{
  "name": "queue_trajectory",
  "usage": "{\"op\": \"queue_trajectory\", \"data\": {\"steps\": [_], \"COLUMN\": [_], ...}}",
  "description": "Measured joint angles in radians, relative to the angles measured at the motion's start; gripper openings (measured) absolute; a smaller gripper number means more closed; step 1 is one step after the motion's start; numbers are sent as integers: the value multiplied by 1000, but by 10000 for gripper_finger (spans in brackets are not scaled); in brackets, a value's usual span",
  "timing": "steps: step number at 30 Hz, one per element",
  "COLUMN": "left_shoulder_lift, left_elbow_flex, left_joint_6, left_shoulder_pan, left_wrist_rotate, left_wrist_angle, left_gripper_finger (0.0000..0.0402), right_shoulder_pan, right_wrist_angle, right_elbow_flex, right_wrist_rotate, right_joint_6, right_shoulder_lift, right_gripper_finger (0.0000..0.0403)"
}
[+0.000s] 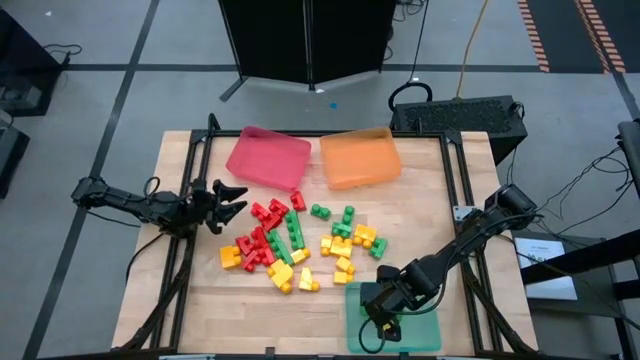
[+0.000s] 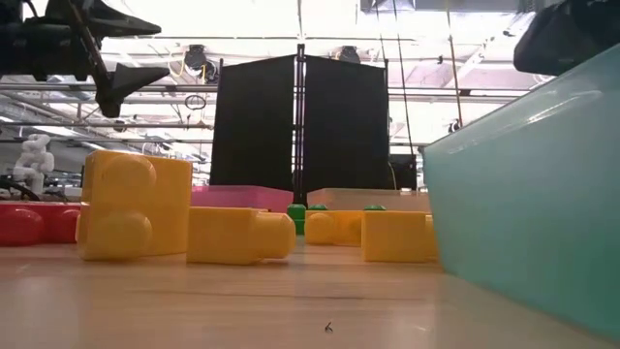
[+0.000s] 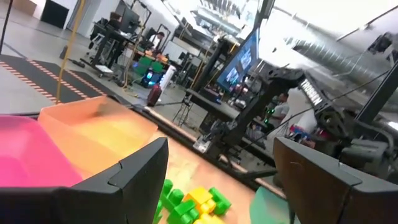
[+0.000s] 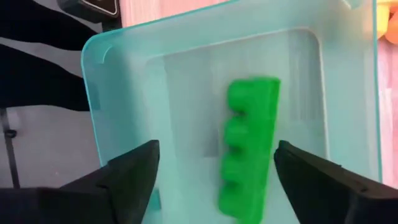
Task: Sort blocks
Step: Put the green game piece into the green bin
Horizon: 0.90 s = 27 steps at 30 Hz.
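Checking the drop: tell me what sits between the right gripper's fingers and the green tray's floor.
In the right wrist view, the open right gripper hangs over the green tray; one long green block lies between.

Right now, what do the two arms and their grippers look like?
Both arms are dark, jointed and slender, with black cables trailing along them. The left gripper and the right gripper each end in two flat, matte black, wedge-shaped fingers. White lettering is readable on the right arm.

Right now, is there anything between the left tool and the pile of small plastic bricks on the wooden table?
Nothing visible stands in the way. The open left tool hovers just beside the pile of small red, yellow and green plastic bricks, with only bare wooden table between them. The flat red plastic tray lies farther back, off that path.
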Motion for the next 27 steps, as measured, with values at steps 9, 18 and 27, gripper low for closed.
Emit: {"op": "queue_trajectory", "data": {"steps": [9,18,27], "left_shoulder_lift": [0,0,0], "left_elbow_flex": [0,0,0], "left_joint_6": [-2,-1,-42], "left_shoulder_pan": [0,0,0], "left_wrist_rotate": [1,2,4], "left_wrist_angle": [56,29,-39], "left_gripper_finger": [292,292,292], "right_shoulder_pan": [-69,-222,-305], "right_wrist_angle": [-169,-604,-296], "right_elbow_flex": [122,143,-90], "right_wrist_rotate": [149,364,153], "right_joint_6": [-34,-287,-385], "right_shoulder_lift": [-77,-127,-136], "right_gripper_finger": [298,297,297]}}
